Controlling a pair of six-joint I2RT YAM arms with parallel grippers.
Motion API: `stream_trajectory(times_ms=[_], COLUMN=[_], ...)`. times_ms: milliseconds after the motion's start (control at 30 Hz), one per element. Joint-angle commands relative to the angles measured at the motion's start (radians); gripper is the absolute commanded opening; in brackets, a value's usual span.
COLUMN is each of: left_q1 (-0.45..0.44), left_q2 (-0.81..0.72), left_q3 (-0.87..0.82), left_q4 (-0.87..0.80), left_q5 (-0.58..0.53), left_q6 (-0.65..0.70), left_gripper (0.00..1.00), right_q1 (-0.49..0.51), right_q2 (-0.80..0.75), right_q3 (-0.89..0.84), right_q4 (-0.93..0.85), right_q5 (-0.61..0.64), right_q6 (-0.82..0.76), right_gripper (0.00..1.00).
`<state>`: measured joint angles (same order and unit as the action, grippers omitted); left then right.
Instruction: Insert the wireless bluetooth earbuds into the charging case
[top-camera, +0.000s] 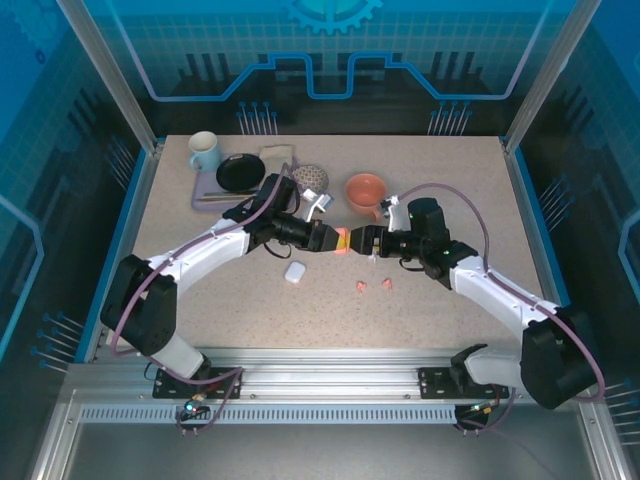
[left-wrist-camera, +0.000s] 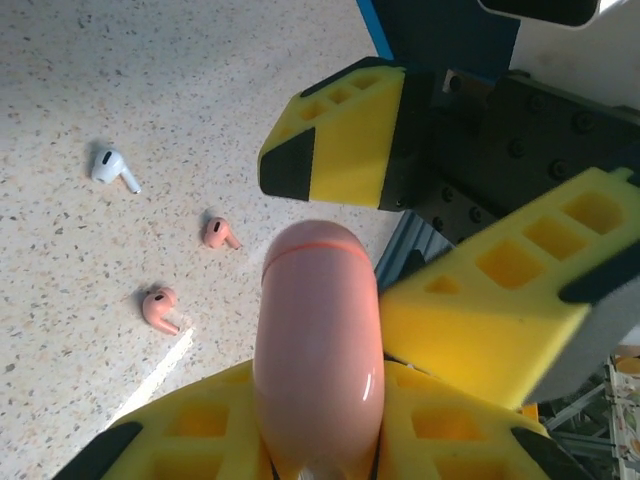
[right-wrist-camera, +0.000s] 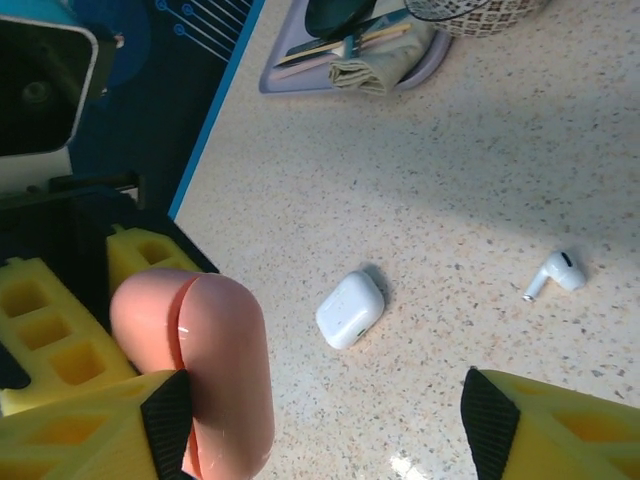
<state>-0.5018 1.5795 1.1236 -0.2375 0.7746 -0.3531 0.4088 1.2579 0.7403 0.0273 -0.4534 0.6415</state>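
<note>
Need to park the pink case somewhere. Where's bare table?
Bare: the near-left strip between the white charging case and the front edge of the table; the back-right corner beyond the orange bowl. Crowded: centre around the pink earbuds, and back-left with the tray and patterned bowl.

Pink case (right-wrist-camera: 200, 370) between spread yellow fingers (right-wrist-camera: 570, 430); white case (right-wrist-camera: 350, 309), white earbud (right-wrist-camera: 556, 274) on speckled tabletop (right-wrist-camera: 450, 150).

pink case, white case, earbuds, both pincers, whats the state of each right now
pink case, lid shut, held off the table
white case, lid shut, lying on the table
pink earbuds, loose on the table
white earbud, loose on the table
left pincer, shut on the pink case
right pincer, open at the pink case's free end
</note>
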Motion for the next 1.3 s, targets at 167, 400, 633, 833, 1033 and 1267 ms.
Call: stream_trajectory(times_ms=[167,400,633,833,1033,1267], left_q1=[-0.009,-0.008,-0.008,-0.008,-0.008,-0.008], left_q2=[-0.028,-0.027,-0.019,-0.013,-0.005,-0.002], left_q3=[0.038,0.031,0.049,0.067,0.074,0.075], left_q4=[0.031,0.059,0.070,0.087,0.089,0.096], left_q5=[0.069,0.066,0.069,0.074,0.077,0.084], left_q6=[0.042,0.029,0.022,0.005,0.002,-0.008], left_gripper=[0.05,0.05,0.05,0.05,0.05,0.05], right_q1=[-0.126,-0.127,-0.115,-0.098,-0.079,-0.056], right_q2=[0.014,-0.078,-0.078,-0.074,-0.066,-0.032], right_q3=[-0.090,-0.089,-0.067,-0.076,-0.077,-0.057], right_q4=[-0.017,0.050,0.100,0.108,0.136,0.151], right_q5=[0.042,-0.062,-0.198,-0.229,-0.240,-0.239], right_q6=[0.015,0.090,0.108,0.084,0.087,0.083], right_gripper=[0.74,0.75,0.64,0.51,0.51,0.48])
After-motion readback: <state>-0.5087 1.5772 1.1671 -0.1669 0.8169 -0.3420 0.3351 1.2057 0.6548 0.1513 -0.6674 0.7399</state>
